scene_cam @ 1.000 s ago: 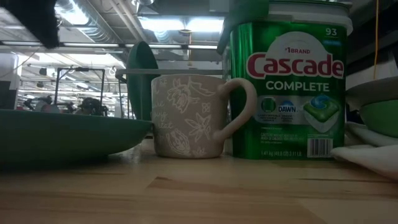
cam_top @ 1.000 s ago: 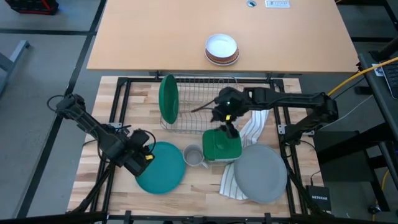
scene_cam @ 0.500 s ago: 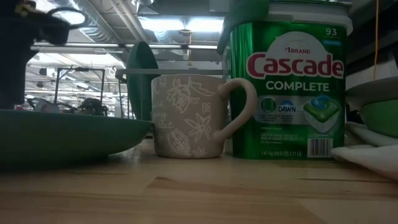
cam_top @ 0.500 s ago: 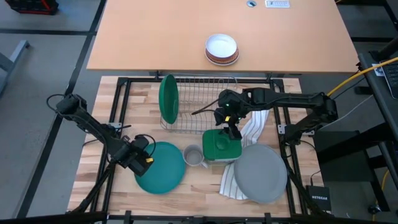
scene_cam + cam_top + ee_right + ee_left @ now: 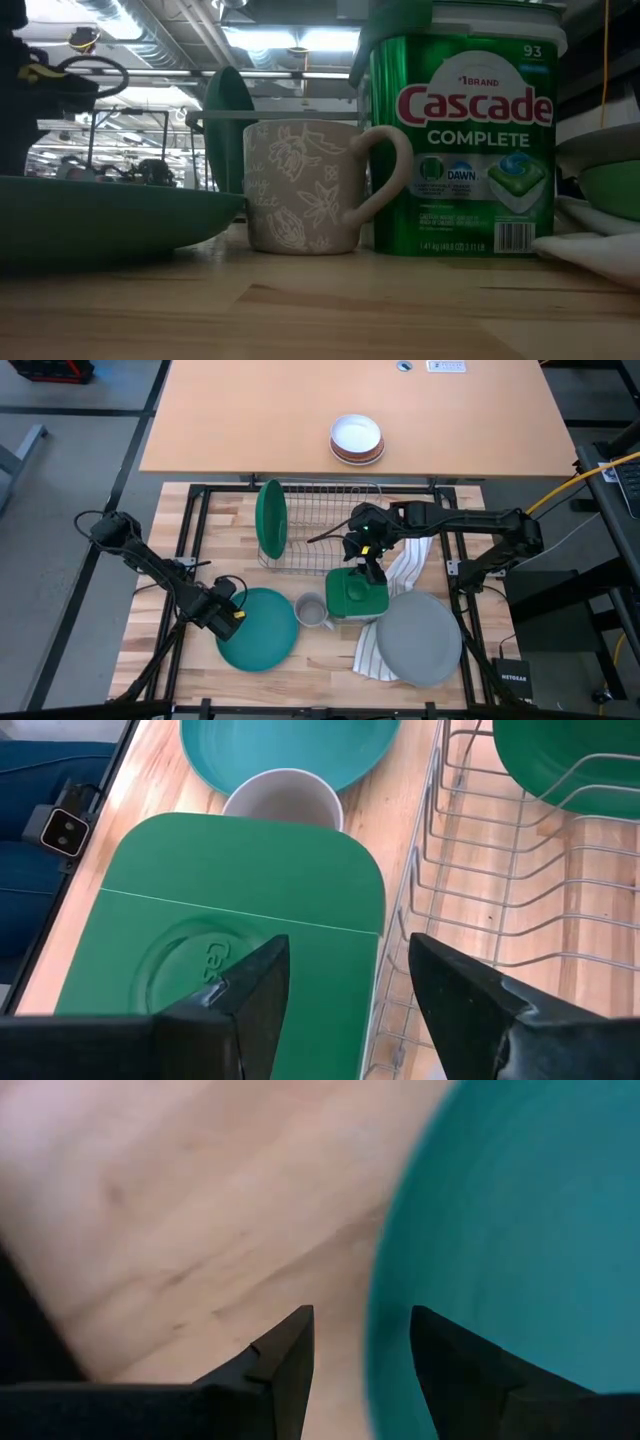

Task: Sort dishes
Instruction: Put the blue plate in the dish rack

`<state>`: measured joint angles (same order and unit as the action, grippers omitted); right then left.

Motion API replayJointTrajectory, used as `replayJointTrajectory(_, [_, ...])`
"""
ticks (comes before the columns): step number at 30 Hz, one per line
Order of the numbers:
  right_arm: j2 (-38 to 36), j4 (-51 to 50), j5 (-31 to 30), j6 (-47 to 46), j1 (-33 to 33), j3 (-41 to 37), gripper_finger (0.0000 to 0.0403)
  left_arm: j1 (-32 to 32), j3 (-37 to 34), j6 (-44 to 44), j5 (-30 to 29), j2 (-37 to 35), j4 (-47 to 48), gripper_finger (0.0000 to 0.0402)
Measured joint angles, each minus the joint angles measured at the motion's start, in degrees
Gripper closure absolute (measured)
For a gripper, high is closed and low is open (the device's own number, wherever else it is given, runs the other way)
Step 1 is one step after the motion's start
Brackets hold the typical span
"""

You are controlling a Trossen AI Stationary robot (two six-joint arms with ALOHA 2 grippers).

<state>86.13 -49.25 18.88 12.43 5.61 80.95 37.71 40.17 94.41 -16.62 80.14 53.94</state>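
Teal plate (image 5: pixel 520 1230) rim between open left gripper (image 5: pixel 360 1345) fingers, wrist view only.

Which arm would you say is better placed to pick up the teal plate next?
Left: the left gripper is open at the teal plate rim; the right gripper hovers over the detergent tub.

In the high view, a plate (image 5: pixel 270 518) stands in the rack (image 5: pixel 325 525) at centre; below, left to right, lie plate (image 5: pixel 262 628), mug (image 5: pixel 311 610), tub (image 5: pixel 357 594), plate (image 5: pixel 420 638).
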Motion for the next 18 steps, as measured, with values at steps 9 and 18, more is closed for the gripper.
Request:
replayJointTrajectory(9, [0.0, -0.02, -0.35, 0.04, 0.02, 0.0, 0.0192, 0.0, -2.41, -1.96, 0.17, 0.0, -8.4, 0.0291])
replayJointTrajectory(18, [0.0, 4.54, -3.41, 0.08, 0.02, 0.0, 0.0192, 0.04, -1.88, -1.18, -0.32, -0.39, -8.54, 0.0388])
